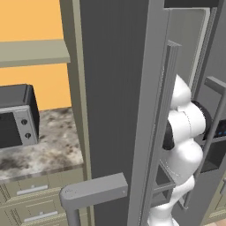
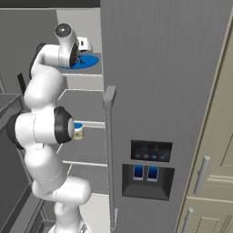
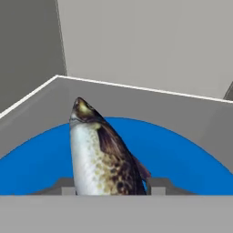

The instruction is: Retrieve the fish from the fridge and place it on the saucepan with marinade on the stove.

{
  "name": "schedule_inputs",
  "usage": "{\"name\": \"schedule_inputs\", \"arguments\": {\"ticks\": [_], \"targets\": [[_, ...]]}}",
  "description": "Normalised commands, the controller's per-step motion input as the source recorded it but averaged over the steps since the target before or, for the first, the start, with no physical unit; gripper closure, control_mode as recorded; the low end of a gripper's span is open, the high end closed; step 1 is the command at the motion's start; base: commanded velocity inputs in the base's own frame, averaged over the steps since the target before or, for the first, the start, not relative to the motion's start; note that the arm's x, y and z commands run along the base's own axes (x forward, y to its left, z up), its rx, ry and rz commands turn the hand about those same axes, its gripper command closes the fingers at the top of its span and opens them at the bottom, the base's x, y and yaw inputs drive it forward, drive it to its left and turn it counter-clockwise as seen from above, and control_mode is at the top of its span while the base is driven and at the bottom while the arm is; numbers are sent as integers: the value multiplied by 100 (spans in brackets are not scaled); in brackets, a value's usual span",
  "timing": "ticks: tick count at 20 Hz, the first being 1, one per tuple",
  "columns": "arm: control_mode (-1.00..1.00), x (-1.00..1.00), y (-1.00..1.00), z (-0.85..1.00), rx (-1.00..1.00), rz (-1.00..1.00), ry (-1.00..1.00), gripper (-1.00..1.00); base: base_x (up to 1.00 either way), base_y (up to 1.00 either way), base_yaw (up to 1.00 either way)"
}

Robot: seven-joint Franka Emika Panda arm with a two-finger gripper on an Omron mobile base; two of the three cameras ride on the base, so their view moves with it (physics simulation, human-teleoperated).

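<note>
Over the blue plate (image 3: 182, 154) on the fridge's (image 2: 168, 68) top shelf, my end effector (image 3: 110, 185) is narrowed w/ both tips flanking the fish (image 3: 102, 154), apparently gripping it; fish sits above plate's middle.

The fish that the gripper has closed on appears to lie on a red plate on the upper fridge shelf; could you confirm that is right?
Not quite: the plate is blue, not red, as the hand view shows. The rest holds: the gripper is closed on the fish on the upper fridge shelf.
</note>
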Motion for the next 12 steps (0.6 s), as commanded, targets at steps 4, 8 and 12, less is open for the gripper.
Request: {"name": "schedule_inputs", "arguments": {"ticks": [4,8,12], "targets": [[-100,-67,-2,24,6,0,-15,100,0,0,0],[-100,-100,-10,34,9,0,-13,100,0,0,0],[-100,-100,-37,0,5,0,-11,100,0,0,0]]}}
